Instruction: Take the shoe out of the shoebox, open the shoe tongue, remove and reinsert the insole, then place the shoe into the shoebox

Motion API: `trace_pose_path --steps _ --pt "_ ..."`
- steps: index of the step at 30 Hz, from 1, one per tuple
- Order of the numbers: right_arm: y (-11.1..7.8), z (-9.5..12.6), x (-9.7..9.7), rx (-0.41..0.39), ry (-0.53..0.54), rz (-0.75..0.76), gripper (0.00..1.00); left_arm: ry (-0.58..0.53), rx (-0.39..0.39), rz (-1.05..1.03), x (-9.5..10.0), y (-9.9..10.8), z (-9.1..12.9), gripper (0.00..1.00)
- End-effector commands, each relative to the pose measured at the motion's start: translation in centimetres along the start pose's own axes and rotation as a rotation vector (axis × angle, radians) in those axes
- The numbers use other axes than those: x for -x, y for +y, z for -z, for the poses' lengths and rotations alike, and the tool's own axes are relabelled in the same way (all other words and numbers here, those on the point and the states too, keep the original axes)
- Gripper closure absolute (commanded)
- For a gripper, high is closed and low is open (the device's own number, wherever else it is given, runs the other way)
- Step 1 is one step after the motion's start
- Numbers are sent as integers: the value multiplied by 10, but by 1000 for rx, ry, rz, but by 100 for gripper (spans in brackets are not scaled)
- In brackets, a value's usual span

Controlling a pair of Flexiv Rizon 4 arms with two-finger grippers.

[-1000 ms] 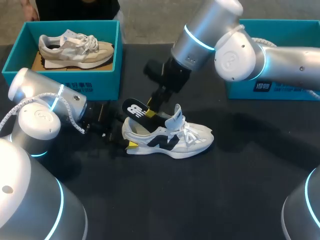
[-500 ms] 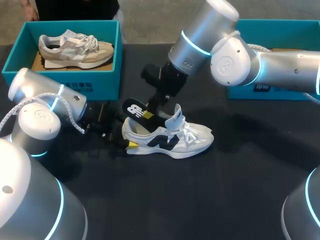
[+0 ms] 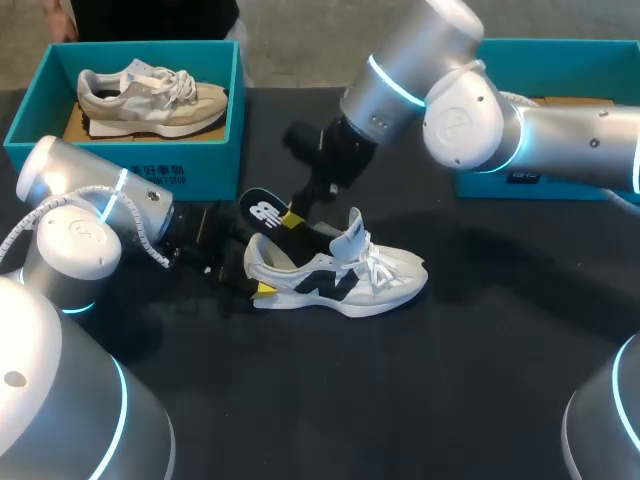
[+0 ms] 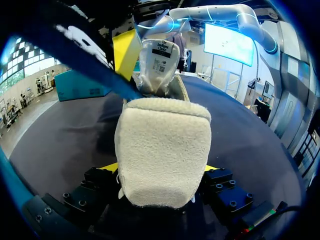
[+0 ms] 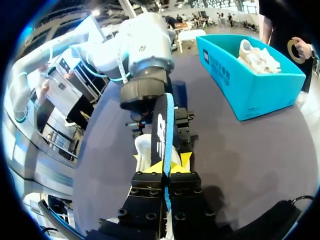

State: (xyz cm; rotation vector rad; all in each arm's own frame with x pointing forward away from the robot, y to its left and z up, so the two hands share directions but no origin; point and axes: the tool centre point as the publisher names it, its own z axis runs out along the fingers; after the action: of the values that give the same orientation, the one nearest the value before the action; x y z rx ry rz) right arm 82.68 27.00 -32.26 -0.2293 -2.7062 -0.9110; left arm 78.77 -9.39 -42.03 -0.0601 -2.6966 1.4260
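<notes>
White-and-black shoe (image 3: 340,278) sitting upright on dark worktop (image 3: 450,400), outside both boxes. Left claw (image 4: 161,170) pinching shoe's padded heel from two sides. Right claw (image 5: 168,165) pinching black insole (image 3: 262,213) edge-on, holding it tilted over heel opening. Tongue (image 3: 352,232) standing up. Beige shoe (image 3: 150,95) lying in left shoebox (image 3: 130,165); right shoebox (image 3: 560,55) standing behind right arm.

Blocked: left arm (image 3: 85,235) at shoe (image 3: 340,282) heel, right arm (image 3: 470,110) overhead. Open: toe side.
</notes>
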Motion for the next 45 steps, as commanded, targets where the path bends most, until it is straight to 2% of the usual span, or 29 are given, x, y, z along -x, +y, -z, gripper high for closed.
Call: trace_pose_path --steps 1,9,16,26,35,45 --pt "-3 6 -2 18 -1 -1 100 1 4 0 0 4 -5 100" --pt "8 21 -3 71 -1 -19 100 1 4 0 0 4 -5 100" --pt "27 38 -5 88 -34 -5 100 1 4 0 0 4 -5 100" --pt "62 61 -8 124 -97 31 100 1 4 0 0 4 -5 100" --pt "95 85 -9 186 -158 41 100 1 4 0 0 4 -5 100" --pt "129 111 -10 181 -201 81 100 1 4 0 0 4 -5 100"
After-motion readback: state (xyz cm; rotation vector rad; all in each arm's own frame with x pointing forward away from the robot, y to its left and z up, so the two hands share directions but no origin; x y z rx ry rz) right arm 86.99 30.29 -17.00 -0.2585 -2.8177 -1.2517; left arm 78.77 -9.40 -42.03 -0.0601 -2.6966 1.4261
